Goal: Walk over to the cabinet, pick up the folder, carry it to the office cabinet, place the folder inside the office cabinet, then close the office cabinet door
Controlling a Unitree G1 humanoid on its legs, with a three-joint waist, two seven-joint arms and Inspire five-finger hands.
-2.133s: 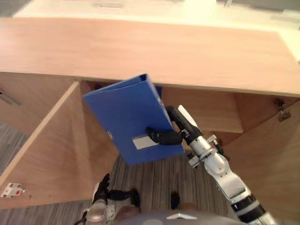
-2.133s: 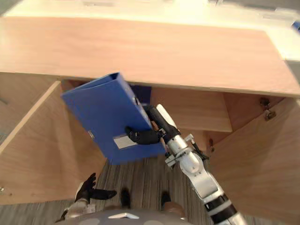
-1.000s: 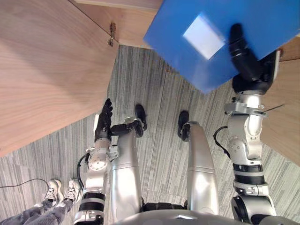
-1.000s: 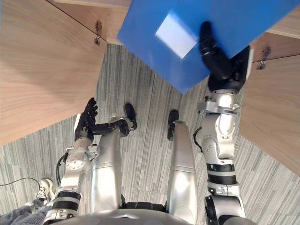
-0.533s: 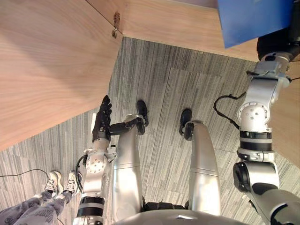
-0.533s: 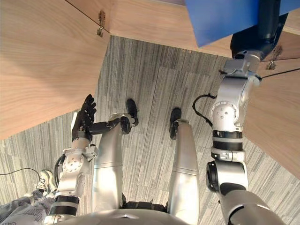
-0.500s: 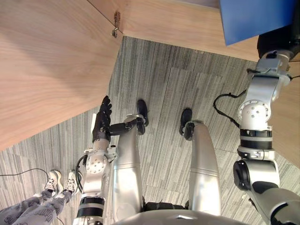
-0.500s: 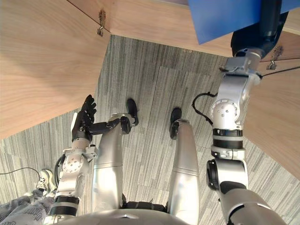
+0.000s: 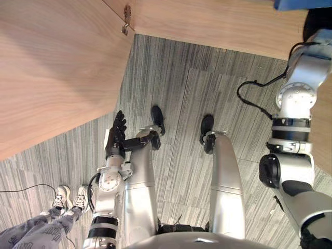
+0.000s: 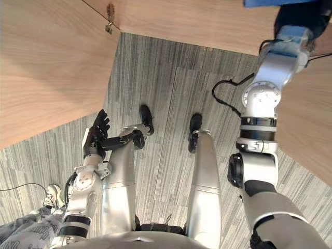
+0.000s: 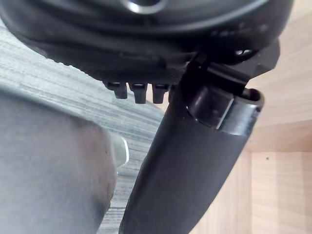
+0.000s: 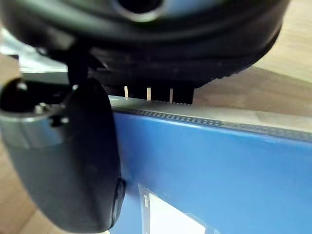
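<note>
Left eye view: the left hand hangs low on the left over the grey striped carpet, fingers straight and relaxed, holding nothing. Beside it on the left stands the opened wooden cabinet door, with a metal hinge at its far edge. A thin strip of the blue folder shows at the far right, above the raised right arm. A person's pale shoes stand on the carpet at the near left.

Right eye view: the same scene. The folder's blue edge lies at the far right, just over the wooden panel of the cabinet, and the left hand is open near the door.

Left wrist view: the left hand's thumb juts out straight, and the fingertips show as short stubs. Nothing lies between them. Pale cabinet wood shows past them.

Right wrist view: the right hand grips the folder. Its thumb lies flat against the blue face, close beside a white label. The fingers go behind the folder's far edge. Light wood shows beyond the folder.
</note>
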